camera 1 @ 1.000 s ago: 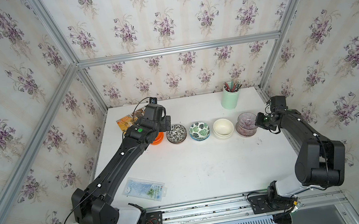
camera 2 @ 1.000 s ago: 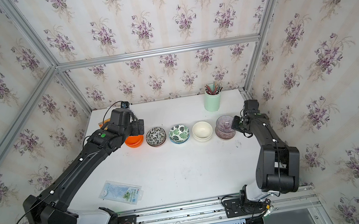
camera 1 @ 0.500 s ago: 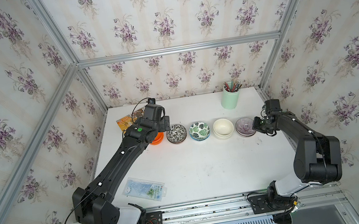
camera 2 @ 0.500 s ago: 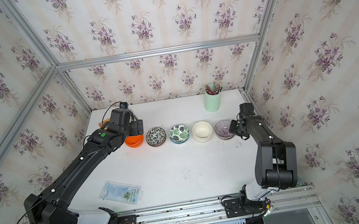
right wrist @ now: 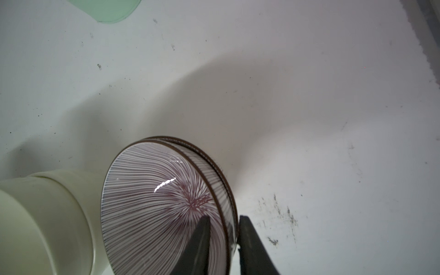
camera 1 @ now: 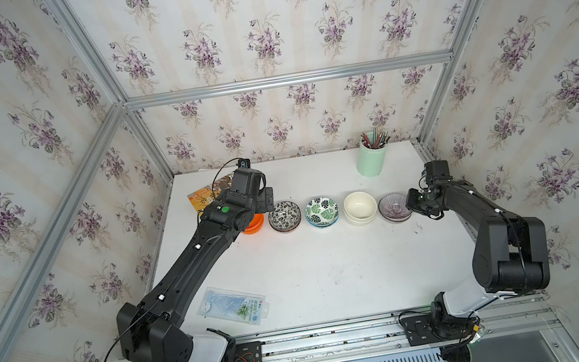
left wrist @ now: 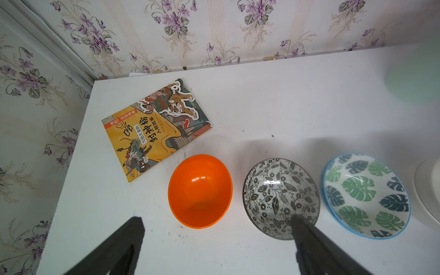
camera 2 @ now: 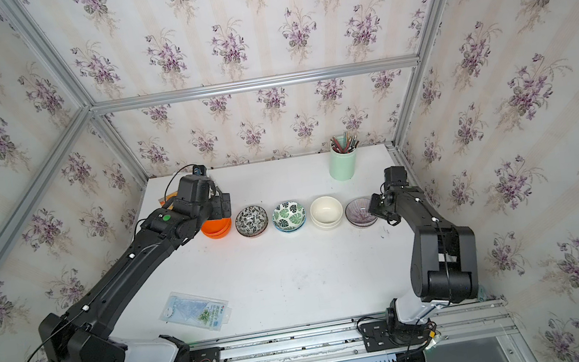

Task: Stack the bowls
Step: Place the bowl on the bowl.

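- We log five bowl positions in one row across the far half of the table (camera 1: 331, 268), each just beside the next. From the robot's left they are the orange bowl (camera 1: 254, 227), black-white leaf bowl (camera 1: 284, 216), green leaf bowl (camera 1: 322, 211), cream bowl (camera 1: 360, 207) and purple striped bowl (camera 1: 393, 207).
- Right wrist view: the purple striped bowl (right wrist: 162, 204) shows two dark rims, one nested in the other. The cream bowl (right wrist: 47, 214) touching it shows two tiers.
- In a top view the orange bowl (camera 2: 216, 229) also shows a doubled rim. We cannot tell whether the black-white one is doubled.
- Right gripper (right wrist: 223, 217): pincer narrow and astride the purple rim, with one finger over the inside wall and the other outside. The gap reads slightly wider than the two rims. The bowl sits level on the table and is not lifted.
- Left gripper (left wrist: 216, 220): pincer spread wide and holding nothing. It hangs above the table by the orange bowl (left wrist: 200, 190). One finger shows in front of the black-white leaf bowl (left wrist: 281, 195) and the other over bare table.
- Also noted are a mint-green pencil cup (camera 1: 372, 158) at the back, an illustrated book (left wrist: 156, 128) beside the orange bowl, and a plastic packet (camera 1: 234, 305) near the front edge, well apart from the row.
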Controlling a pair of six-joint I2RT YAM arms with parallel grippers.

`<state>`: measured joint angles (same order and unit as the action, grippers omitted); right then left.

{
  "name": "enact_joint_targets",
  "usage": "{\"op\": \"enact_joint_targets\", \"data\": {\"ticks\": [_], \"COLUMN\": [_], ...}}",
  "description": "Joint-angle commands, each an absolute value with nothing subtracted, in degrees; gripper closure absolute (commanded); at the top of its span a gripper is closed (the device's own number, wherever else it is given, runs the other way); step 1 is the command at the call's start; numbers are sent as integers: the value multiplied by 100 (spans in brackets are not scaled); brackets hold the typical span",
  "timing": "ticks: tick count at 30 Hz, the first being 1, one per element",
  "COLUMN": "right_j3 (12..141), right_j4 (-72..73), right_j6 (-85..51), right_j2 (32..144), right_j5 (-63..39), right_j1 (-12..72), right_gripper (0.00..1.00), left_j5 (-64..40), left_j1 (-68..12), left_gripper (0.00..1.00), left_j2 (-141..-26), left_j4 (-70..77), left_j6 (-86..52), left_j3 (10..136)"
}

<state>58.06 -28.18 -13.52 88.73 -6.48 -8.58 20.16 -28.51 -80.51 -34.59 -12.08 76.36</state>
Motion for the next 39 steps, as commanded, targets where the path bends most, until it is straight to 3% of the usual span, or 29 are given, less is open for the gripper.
{"op": "enact_joint_targets", "data": {"ticks": [1,11,34,39], "right_j3": [5810,5582,5480,5530], "right_j4": [-2788,-2602,-2366,-2417], "right_j6": [-1424,-1475,-1546,-1532], "right_j2": [8709,8737,8814,8667], "right_j5": [-320,-399,-518,-451], "right_j1": [-859,-861,-859,-861], "right_gripper": [72,86,88,84], "left_j5": [2008,1977,2054,2085], "left_j1": [-2848,-2847,-2842,-2839], "left_gripper": [0,0,0,0], "left_j2": [-8066,-8067,-8286,-8279], "left_j4": [-3468,-3533,-3583,-3594], "left_j6": [-1253,-1274,-1248,-1233], "left_j3": [7673,7762,7804,7813]}}
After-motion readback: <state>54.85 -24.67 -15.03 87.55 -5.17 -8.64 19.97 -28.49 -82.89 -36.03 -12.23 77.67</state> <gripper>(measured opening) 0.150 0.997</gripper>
